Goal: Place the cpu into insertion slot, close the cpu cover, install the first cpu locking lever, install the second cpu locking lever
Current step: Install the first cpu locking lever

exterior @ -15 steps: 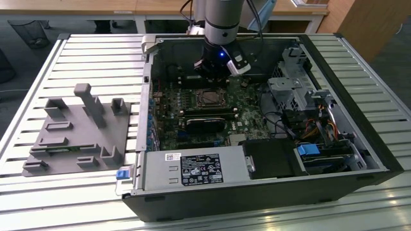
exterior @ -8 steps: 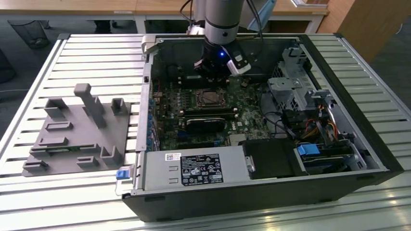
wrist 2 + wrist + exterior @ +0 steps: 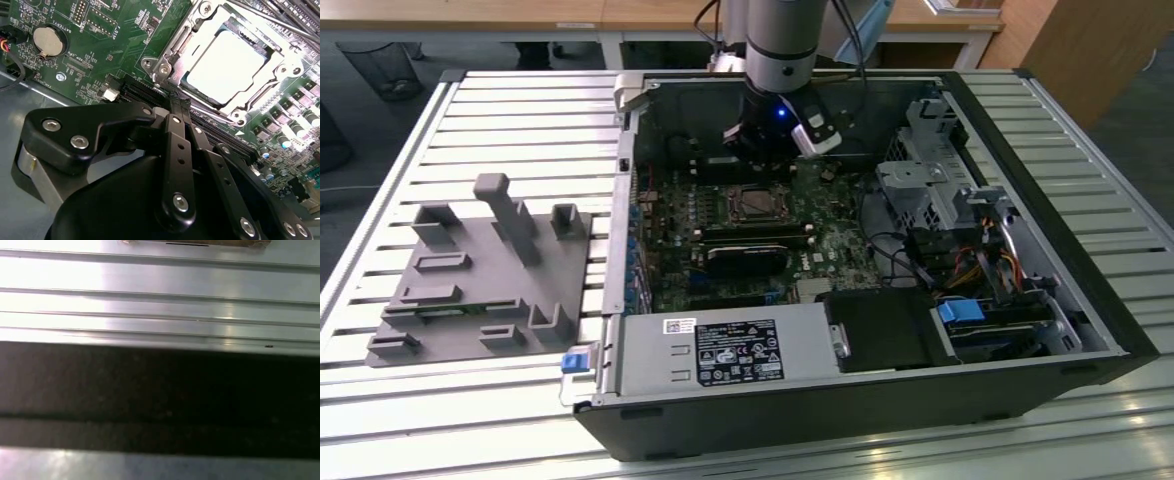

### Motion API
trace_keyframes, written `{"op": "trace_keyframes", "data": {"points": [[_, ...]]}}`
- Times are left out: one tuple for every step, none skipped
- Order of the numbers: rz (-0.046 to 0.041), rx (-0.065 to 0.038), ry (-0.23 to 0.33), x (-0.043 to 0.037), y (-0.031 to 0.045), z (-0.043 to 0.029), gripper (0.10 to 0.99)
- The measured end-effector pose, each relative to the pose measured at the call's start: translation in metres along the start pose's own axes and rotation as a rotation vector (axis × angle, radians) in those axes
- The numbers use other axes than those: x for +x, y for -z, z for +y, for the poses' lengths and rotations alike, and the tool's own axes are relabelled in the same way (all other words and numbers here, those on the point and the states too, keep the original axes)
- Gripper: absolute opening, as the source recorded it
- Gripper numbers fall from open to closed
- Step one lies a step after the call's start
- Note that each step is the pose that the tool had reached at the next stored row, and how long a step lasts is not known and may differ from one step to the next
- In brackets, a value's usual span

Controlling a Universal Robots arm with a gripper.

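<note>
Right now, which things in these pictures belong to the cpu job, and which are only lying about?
Belong to the job:
- cpu, lying in the insertion slot
- cpu cover, closed over the cpu
- pincer, beside the slot

Just lying about:
- grey holder block on the slatted table
- coin battery
- black card slot
- blue clip

Grey cylindrical arm (image 3: 782, 40), black gripper (image 3: 175, 112) linkage with silver screws, blue light.

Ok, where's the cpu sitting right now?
The cpu sits in the insertion slot on the green board, framed by the cpu cover in the second wrist view. In the exterior view it lies just below the end effector, above the black heatsink.
</note>
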State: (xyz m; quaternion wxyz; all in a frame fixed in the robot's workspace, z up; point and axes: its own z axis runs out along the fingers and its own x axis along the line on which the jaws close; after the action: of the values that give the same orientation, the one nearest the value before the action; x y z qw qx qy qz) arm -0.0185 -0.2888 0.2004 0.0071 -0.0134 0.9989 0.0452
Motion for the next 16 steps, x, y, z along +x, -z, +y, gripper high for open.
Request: {"op": "trace_keyframes", "data": {"points": [[0.0,0.001,0.0,0.0,-0.0003,0.0,0.122],[0.0,0.002,0.0,0.0,-0.0005,-0.0001,0.122],[0.0001,0.003,0.0,0.0,-0.0007,-0.0001,0.122],[0.0003,0.004,0.0,0.0,-0.0007,-0.0001,0.122],[0.0003,0.004,0.0,0.0,-0.0007,-0.0001,0.122],[0.0002,0.004,0.0,0.0,-0.0007,-0.0001,0.122],[0.0,0.004,0.0,0.0,-0.0007,-0.0001,0.122],[-0.0001,0.004,0.0,-0.0001,-0.0006,0.0,0.122],[-0.0001,0.004,0.0,-0.0002,-0.0006,0.0,0.122],[0.0,0.004,0.0,-0.0003,-0.0005,0.0,0.122],[0.0001,0.005,0.0,-0.0003,-0.0005,-0.0001,0.122],[0.0001,0.006,0.0,-0.0004,-0.0006,-0.0001,0.122],[0.0002,0.007,0.0,-0.0005,-0.0007,-0.0001,0.122],[0.0003,0.009,0.0,-0.0006,-0.0008,-0.0001,0.122],[0.0003,0.01,0.0,-0.0006,-0.001,-0.0001,0.122],[0.0005,0.011,0.0,-0.0006,-0.001,-0.0002,0.122]]}}
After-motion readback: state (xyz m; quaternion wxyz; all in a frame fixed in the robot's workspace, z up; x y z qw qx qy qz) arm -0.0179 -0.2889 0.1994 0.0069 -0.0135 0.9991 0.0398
